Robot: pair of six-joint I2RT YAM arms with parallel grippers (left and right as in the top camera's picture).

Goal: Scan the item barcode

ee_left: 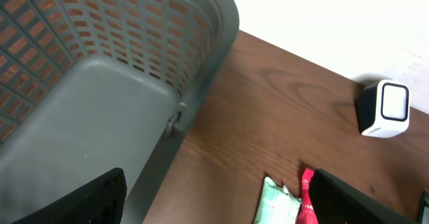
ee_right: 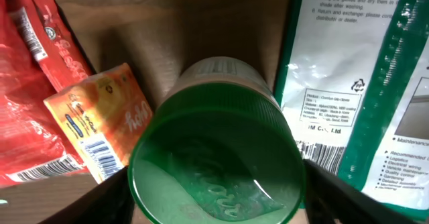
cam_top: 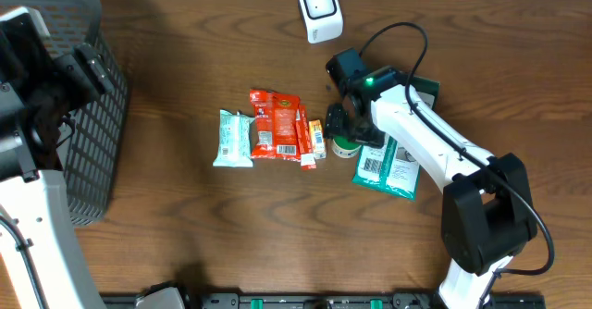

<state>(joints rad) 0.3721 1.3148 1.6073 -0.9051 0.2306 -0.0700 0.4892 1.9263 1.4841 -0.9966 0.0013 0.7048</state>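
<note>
Wrapper print
We read "Return and exchange" and "distributor or dealer" on the green-and-white packet; the orange sachet's lettering escapes us.

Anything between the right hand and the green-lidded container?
Nothing visible. The right hand straddles the green-lidded container, one finger on each side of the lid. The orange packet lies close on one side and the green-and-white pouch on the other, crowding the fingers but not blocking them.
</note>
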